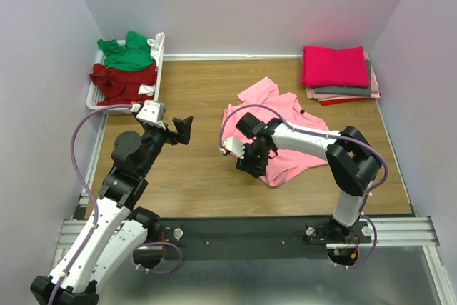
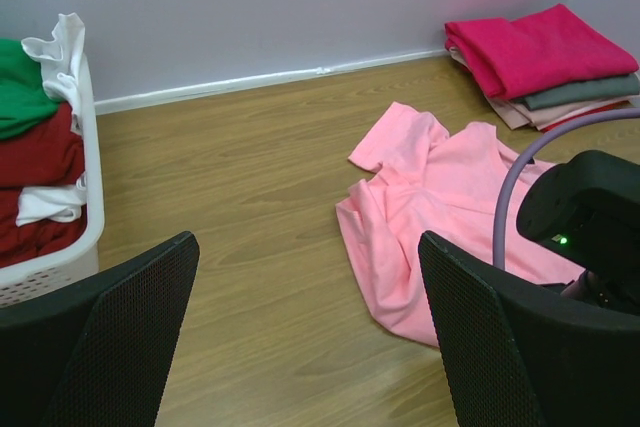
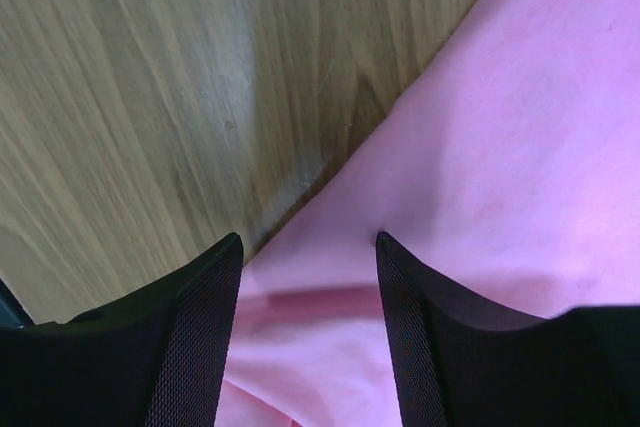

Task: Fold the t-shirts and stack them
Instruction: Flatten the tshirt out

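A light pink t-shirt [image 1: 285, 116] [image 2: 440, 187] lies crumpled on the wooden table's middle. My right gripper [image 1: 246, 162] [image 3: 308, 239] is down on its near left edge, open, fingertips straddling a raised fold of the pink cloth [image 3: 500, 147]. My left gripper [image 1: 182, 132] [image 2: 308, 242] hovers wide open over bare wood to the shirt's left, holding nothing. Folded t-shirts are stacked at the back right, a magenta one [image 1: 334, 66] [image 2: 540, 47] on top of a grey one [image 1: 343, 91] [image 2: 580, 95]. Green [image 1: 128, 53] and dark red [image 1: 123, 80] shirts fill the basket.
A white slotted basket [image 1: 93, 98] [image 2: 90, 217] stands at the back left against the wall. Pale walls close in the table at the back and both sides. The right arm [image 2: 585, 217] crosses over the pink shirt.
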You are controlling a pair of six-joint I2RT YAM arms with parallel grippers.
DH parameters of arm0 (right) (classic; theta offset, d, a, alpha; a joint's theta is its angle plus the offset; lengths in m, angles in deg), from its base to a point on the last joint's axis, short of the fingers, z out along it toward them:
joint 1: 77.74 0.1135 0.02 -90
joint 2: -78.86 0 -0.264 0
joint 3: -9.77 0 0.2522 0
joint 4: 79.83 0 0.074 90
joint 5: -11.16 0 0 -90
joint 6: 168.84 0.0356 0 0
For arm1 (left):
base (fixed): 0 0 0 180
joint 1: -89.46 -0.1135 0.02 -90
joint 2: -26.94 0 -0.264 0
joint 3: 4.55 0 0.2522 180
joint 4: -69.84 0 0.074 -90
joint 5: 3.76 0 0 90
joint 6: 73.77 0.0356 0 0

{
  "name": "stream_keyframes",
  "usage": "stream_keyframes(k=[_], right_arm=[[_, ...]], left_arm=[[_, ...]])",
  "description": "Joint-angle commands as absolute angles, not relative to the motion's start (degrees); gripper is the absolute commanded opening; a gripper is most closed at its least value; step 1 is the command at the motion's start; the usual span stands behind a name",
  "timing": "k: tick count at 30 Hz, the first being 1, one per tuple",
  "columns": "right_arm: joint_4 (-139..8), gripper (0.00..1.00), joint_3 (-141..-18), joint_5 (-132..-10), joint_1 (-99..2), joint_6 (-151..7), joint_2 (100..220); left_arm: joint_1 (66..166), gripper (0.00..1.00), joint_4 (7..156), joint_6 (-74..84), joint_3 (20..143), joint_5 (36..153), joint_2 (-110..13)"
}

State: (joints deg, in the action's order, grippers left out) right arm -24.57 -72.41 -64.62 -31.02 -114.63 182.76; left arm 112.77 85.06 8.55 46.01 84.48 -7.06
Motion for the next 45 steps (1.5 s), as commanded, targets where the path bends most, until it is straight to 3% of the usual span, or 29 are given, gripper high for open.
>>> stream_keyframes(k=[1,7,10,11,13,22,25,28,29,34,36,37,41,45], right_arm=[[-24.67,0.62,-73.16,-66.36,-30.89,-112.77,184.24],[-25.38,0.56,-72.98,-67.59,-30.54,-111.98,187.22],[-25.29,0.33,-73.24,-67.68,-30.54,-111.54,187.41],[-25.20,0.17,-73.33,-66.98,-30.46,-111.36,187.06],[-24.33,0.08,-74.20,-65.23,-30.46,-111.45,186.00],[-4.65,0.01,-96.78,-35.53,-30.37,-118.39,188.10],[-3.49,0.08,-100.40,-35.15,-30.46,-117.78,191.78],[-4.10,0.48,-98.74,-37.70,-30.46,-118.13,193.56],[-4.46,0.58,-98.47,-38.06,-30.46,-117.78,193.47],[-6.74,0.71,-98.29,-44.38,-32.29,-114.62,189.78],[-8.84,0.82,-98.21,-45.35,-36.85,-111.91,188.20],[-9.55,0.99,-98.12,-45.53,-38.79,-111.02,187.85],[-14.56,1.00,-98.03,-46.85,-51.34,-105.39,186.70],[-15.88,1.00,-97.07,-40.63,-56.82,-104.07,187.05]], left_arm=[[112.31,0.98,84.48,9.20,45.86,82.37,-6.10],[112.40,0.98,84.48,9.38,45.95,82.55,-5.93],[112.40,0.98,84.48,9.38,45.86,82.46,-5.58],[112.40,0.98,84.48,9.38,45.86,82.46,-5.58],[112.40,0.98,84.48,9.46,45.86,82.46,-5.40],[112.40,0.98,84.66,9.38,45.86,81.76,-5.05],[112.31,0.98,84.66,9.29,45.77,81.49,-4.61],[112.31,0.98,84.75,9.20,45.69,81.32,-4.17],[112.31,0.98,84.75,9.29,45.68,81.40,-4.08],[112.40,0.98,84.66,9.20,45.68,82.10,-4.52],[112.31,0.98,84.66,9.11,45.77,82.54,-5.05],[112.31,0.98,84.66,9.20,45.60,82.81,-5.22],[112.31,0.98,84.48,9.03,45.60,84.21,-6.36],[112.31,0.98,84.48,9.11,45.77,85.79,-8.21]])
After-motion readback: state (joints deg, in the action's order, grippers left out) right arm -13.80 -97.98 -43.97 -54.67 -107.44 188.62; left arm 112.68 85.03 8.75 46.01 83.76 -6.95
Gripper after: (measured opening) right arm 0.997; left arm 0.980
